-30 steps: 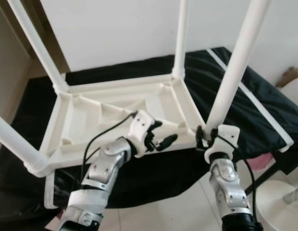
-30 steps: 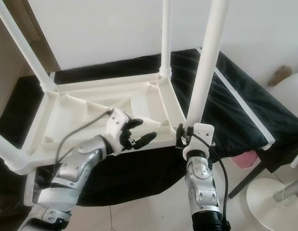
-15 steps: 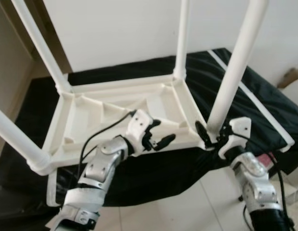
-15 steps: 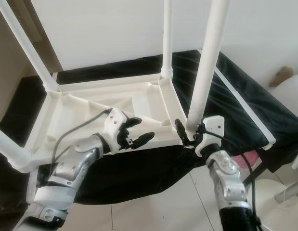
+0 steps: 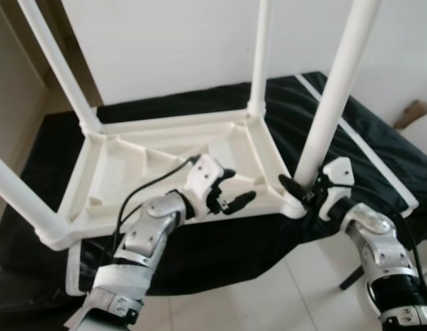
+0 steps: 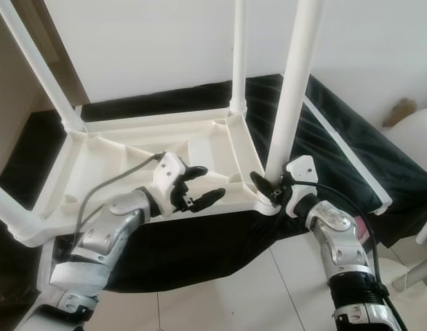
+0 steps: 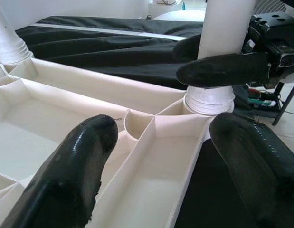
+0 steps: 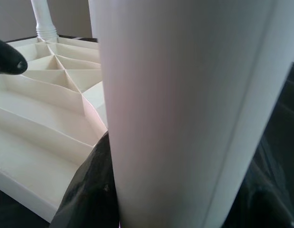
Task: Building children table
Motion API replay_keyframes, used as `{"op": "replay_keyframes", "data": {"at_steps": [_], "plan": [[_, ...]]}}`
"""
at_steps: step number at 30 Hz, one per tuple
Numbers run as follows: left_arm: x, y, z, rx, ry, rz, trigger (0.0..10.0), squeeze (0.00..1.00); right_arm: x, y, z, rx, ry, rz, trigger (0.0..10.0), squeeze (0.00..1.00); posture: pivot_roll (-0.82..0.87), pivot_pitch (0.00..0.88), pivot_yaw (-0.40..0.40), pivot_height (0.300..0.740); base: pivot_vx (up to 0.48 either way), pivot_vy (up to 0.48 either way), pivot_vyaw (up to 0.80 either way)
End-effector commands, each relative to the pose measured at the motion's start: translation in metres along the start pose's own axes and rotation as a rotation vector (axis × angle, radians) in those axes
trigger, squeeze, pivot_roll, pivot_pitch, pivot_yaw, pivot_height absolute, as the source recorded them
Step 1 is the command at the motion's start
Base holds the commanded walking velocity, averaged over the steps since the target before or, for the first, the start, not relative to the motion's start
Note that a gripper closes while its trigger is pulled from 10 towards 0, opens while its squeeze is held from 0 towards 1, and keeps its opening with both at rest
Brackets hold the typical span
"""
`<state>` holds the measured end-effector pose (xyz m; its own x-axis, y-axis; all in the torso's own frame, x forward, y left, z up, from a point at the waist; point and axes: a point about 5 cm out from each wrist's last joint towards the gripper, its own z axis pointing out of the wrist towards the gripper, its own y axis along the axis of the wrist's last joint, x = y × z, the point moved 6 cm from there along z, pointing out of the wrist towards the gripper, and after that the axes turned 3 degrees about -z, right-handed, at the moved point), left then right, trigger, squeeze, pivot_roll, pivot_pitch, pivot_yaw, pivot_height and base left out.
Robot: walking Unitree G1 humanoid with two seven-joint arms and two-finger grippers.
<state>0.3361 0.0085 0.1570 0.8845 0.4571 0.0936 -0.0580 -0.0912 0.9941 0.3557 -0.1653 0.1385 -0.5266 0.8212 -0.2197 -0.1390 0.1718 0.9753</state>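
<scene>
At near corner, right gripper (image 6: 268,187) apparently clasping table leg (image 5: 334,93); left gripper (image 7: 161,156) agape, empty.

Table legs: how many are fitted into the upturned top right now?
4, one at each corner of the tabletop: far-left leg, far-right leg, near-left leg, and near-right leg, with the right gripper closed round its base.

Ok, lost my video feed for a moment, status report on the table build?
Right gripper shut on near-right leg at its base. Left gripper open over upturned white table near edge. Four legs standing. Nothing in the way.
</scene>
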Motion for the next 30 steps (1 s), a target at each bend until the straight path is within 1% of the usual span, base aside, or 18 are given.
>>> {"op": "replay_keyframes", "data": {"at_steps": [1,5,6,7,9,10,12,14,15,19,22,23,25,26,27,28,29,30], "plan": [[-0.005,0.002,0.000,-0.006,-0.054,0.010,10.0,0.00,0.012,-0.021,-0.005,0.070,0.050,0.017,0.0,0.00,-0.06,0.000,0.041,0.740,0.000,0.000,0.00],[-0.005,0.003,0.001,-0.011,-0.055,0.007,10.0,0.00,0.009,-0.024,-0.008,0.076,0.030,0.015,0.0,0.00,-0.07,0.000,0.044,0.740,0.000,0.000,0.00],[-0.005,0.003,0.002,-0.013,-0.057,0.007,10.0,0.00,0.004,-0.025,-0.008,0.083,0.000,0.017,3.8,0.00,-0.08,0.000,0.048,0.740,0.000,0.000,0.00],[-0.005,0.004,0.003,-0.015,-0.058,0.007,10.0,0.00,0.000,-0.026,-0.009,0.089,-0.029,0.018,10.0,0.00,-0.08,0.000,0.048,0.740,0.000,0.000,0.00],[-0.006,0.005,0.004,-0.023,-0.059,0.004,10.0,0.00,-0.006,-0.027,-0.009,0.088,-0.094,0.034,10.0,0.00,-0.09,0.000,0.044,0.740,0.000,0.000,0.00],[-0.006,0.006,0.005,-0.028,-0.057,-0.001,10.0,0.00,-0.006,-0.027,-0.009,0.083,-0.127,0.053,10.0,0.00,-0.10,0.000,0.044,0.740,0.000,0.000,0.00],[-0.006,0.005,0.005,-0.031,-0.051,-0.006,10.0,0.00,-0.004,-0.025,-0.008,0.069,-0.159,0.079,10.0,0.00,-0.10,0.000,0.043,0.740,0.000,0.000,0.00],[-0.006,0.004,0.005,-0.036,-0.039,-0.023,10.0,0.00,0.000,-0.024,-0.006,0.058,-0.191,0.077,10.0,0.00,-0.10,0.000,0.044,0.740,0.000,0.000,0.00],[-0.006,0.004,0.005,-0.036,-0.039,-0.023,10.0,0.00,0.000,-0.024,-0.006,0.058,-0.191,0.077,10.0,0.00,-0.10,0.000,0.044,0.740,0.000,0.000,0.00],[-0.011,0.000,0.004,-0.039,-0.033,-0.051,10.0,0.00,-0.001,-0.026,-0.003,0.056,-0.278,0.111,10.0,0.00,-0.11,0.000,0.051,0.740,0.000,0.000,0.00],[-0.014,-0.003,0.003,-0.036,-0.035,-0.054,10.0,0.00,-0.003,-0.030,-0.002,0.079,-0.328,0.105,10.0,0.00,-0.11,0.000,0.051,0.740,0.000,0.000,0.00],[-0.015,-0.004,0.003,-0.037,-0.028,-0.059,10.0,0.00,-0.006,-0.034,-0.001,0.105,-0.376,0.117,10.0,0.00,-0.09,0.000,0.050,0.740,0.000,0.000,0.00],[-0.016,-0.003,0.003,-0.043,-0.017,-0.067,10.0,0.00,-0.017,-0.048,-0.005,0.184,-0.530,0.144,10.0,0.00,-0.09,0.000,0.040,0.740,0.000,0.000,0.00],[-0.016,-0.003,0.003,-0.043,-0.017,-0.067,10.0,0.00,-0.017,-0.048,-0.005,0.184,-0.530,0.144,10.0,0.00,-0.09,0.000,0.040,0.740,0.000,0.000,0.00],[-0.016,-0.003,0.004,-0.046,-0.013,-0.072,10.0,0.00,-0.020,-0.054,-0.008,0.215,-0.591,0.168,10.0,0.00,-0.09,0.000,0.040,0.740,0.000,0.000,0.00],[-0.016,-0.003,0.004,-0.046,-0.013,-0.072,10.0,0.00,-0.020,-0.054,-0.008,0.215,-0.591,0.168,10.0,0.00,-0.09,0.000,0.040,0.740,0.000,0.000,0.00],[-0.016,-0.003,0.004,-0.048,-0.010,-0.076,10.0,0.00,-0.021,-0.058,-0.011,0.237,-0.650,0.183,10.0,0.00,-0.08,0.000,0.038,0.740,0.000,0.000,0.00],[-0.016,-0.003,0.004,-0.048,-0.010,-0.076,10.0,0.00,-0.021,-0.058,-0.011,0.237,-0.650,0.183,10.0,0.00,-0.08,0.000,0.038,0.740,0.000,0.000,0.00]]}}
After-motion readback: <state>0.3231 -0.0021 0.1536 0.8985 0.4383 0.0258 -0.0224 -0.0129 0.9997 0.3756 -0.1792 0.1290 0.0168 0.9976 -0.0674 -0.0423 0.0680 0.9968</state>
